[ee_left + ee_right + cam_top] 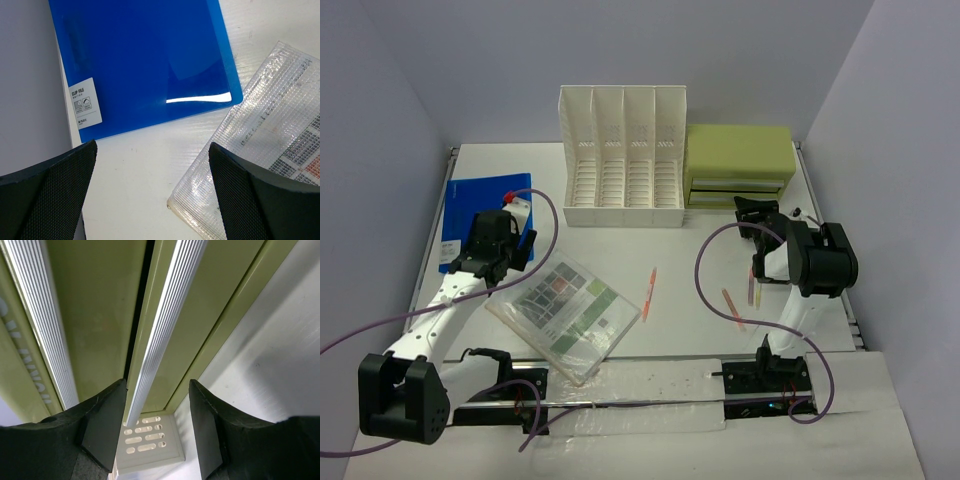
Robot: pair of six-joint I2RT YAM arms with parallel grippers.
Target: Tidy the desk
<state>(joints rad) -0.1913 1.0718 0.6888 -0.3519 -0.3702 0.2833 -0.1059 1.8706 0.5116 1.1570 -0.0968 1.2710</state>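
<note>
Left fingers [55,195] wide open above blue clip file [145,60], mesh pouch [270,135]; right fingers [100,420] open astride green drawer box [95,305] handle [160,325]. Orange pen [649,292] loose between; tidying looks barely begun.

We have two arms of white shell links, the left arm [445,305] and the right arm [798,312], each with chunky black joint housings [405,395]. A thin purple cable [548,215] loops along each arm. The left pincer [152,200] has black fingers [50,195] with a fine mesh texture; those of the right pincer [156,430] are smooth and dark.
</note>
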